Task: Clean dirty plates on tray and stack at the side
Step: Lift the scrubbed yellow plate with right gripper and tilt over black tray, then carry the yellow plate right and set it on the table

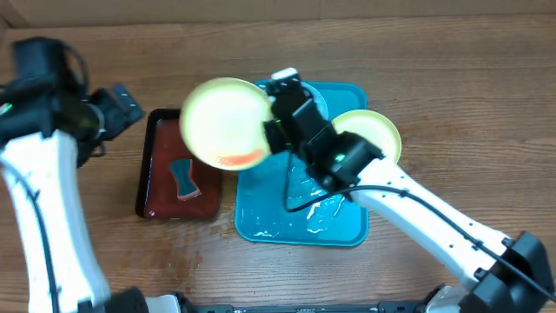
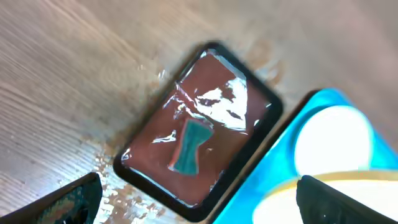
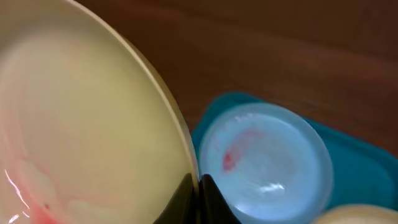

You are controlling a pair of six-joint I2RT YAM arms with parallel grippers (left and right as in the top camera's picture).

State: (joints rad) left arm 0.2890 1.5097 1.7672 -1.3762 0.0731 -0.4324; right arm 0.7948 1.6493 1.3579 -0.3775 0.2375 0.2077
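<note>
Right gripper (image 1: 268, 122) clamped on rim of yellow-green plate (image 1: 224, 122), red-orange smear on its face. Plate held raised over left edge of turquoise tray (image 1: 261, 222). Pale blue plate (image 3: 267, 155), smeared, lies in tray's far end. Second yellow-green plate (image 1: 373, 130) straddles tray's right rim. Teal pad (image 2: 189, 146), likely sponge, lies in dark red tray (image 1: 143, 174) left of turquoise tray. Left gripper (image 1: 122, 103) empty, fingers spread, nearer to pad.
</note>
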